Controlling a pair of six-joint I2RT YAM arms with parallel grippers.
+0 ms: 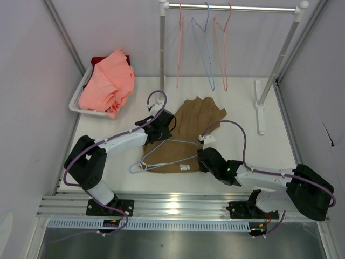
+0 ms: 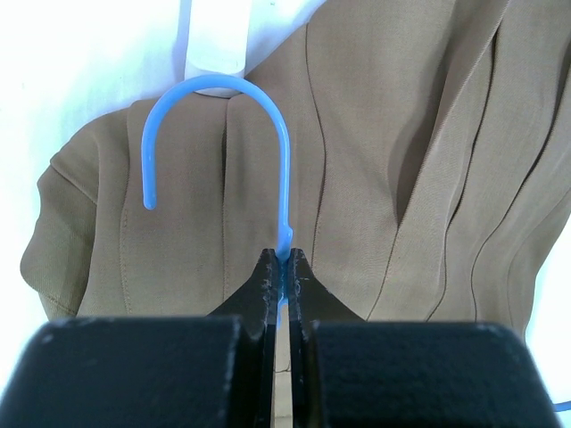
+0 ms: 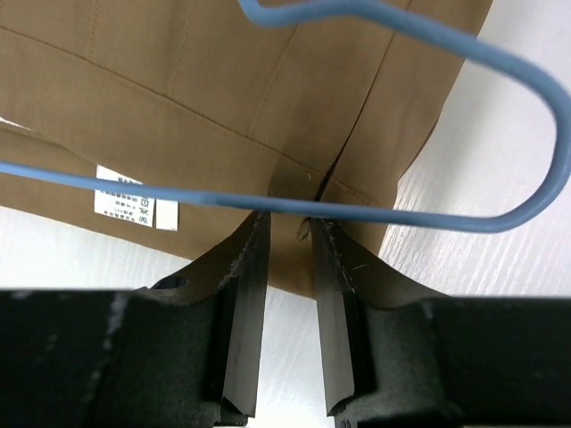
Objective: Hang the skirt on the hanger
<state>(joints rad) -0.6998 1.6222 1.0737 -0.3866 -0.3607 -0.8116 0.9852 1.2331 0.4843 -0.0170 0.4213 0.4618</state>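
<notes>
The tan-brown skirt (image 1: 194,127) lies flat mid-table, waistband toward me. The pale blue hanger (image 1: 167,145) lies on its near half, hook to the back. My left gripper (image 1: 160,129) is shut on the hanger's neck (image 2: 285,254) just below the curved hook (image 2: 223,94), over the pleated skirt (image 2: 410,178). My right gripper (image 1: 205,157) is at the skirt's near right corner. Its jaws stand slightly apart over the waistband edge (image 3: 294,245), with the hanger's lower bar (image 3: 178,192) crossing just past the fingertips (image 3: 254,227). A white label (image 3: 134,198) shows on the skirt.
A white basket (image 1: 77,101) at the back left holds a salmon-pink garment (image 1: 110,81). A clothes rack (image 1: 232,8) stands at the back with pink and blue hangers (image 1: 207,48) hanging; its post (image 1: 162,48) and foot (image 1: 260,110) stand near the skirt. Walls close both sides.
</notes>
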